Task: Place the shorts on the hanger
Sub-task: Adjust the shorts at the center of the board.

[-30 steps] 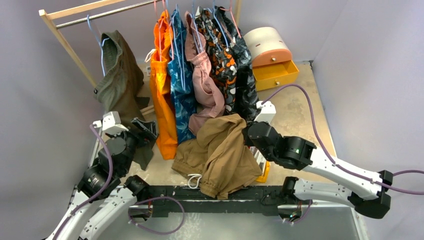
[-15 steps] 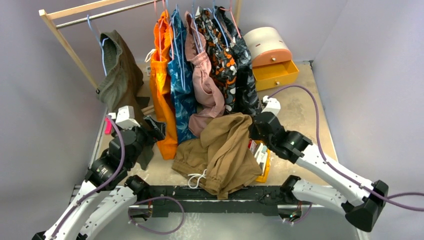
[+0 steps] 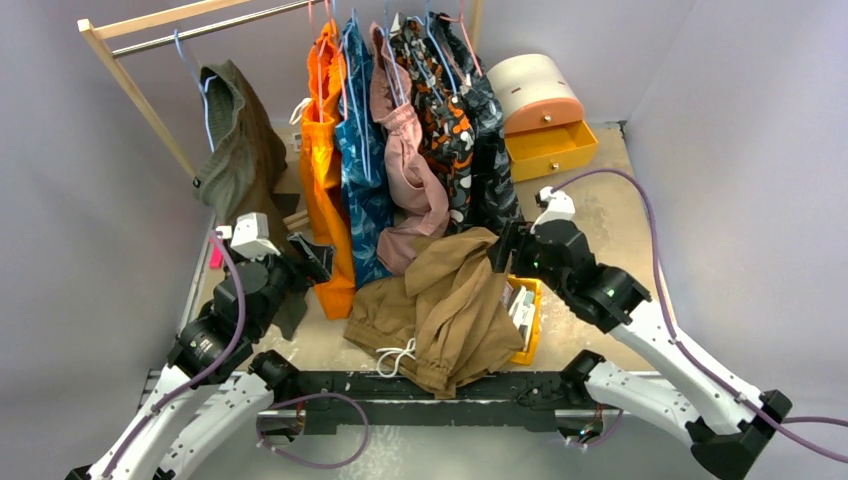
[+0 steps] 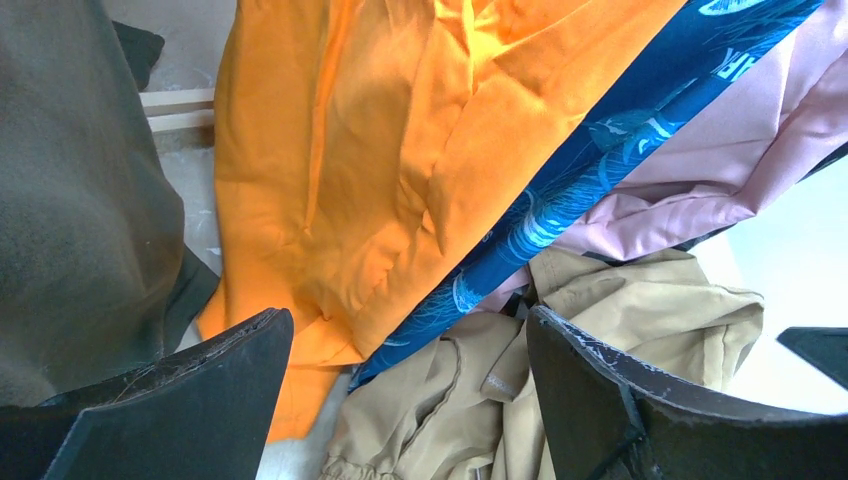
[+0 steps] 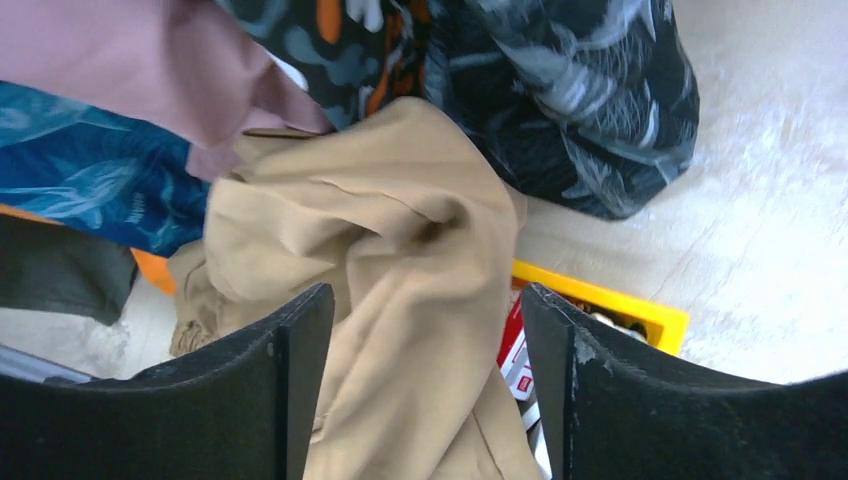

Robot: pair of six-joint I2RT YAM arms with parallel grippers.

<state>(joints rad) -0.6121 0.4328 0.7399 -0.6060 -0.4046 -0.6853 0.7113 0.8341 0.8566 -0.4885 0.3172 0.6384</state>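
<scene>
Shorts [image 3: 445, 305] in a heap; right gripper [image 5: 425, 300] just over them, jaws apart; left gripper [image 4: 408, 320] wide apart too, holding nothing.

top view: shorts [image 3: 440, 310] cover the left side of the yellow tray [image 3: 537, 305], contents too small to read | clothes rack [image 3: 135, 92] and hung clothes [image 3: 420, 120] cut off by upper edge | left wrist: shorts run off bottom edge, partly behind one finger [image 4: 620, 400] | right wrist: shorts' lower folds partly behind left finger, tray half hidden
</scene>
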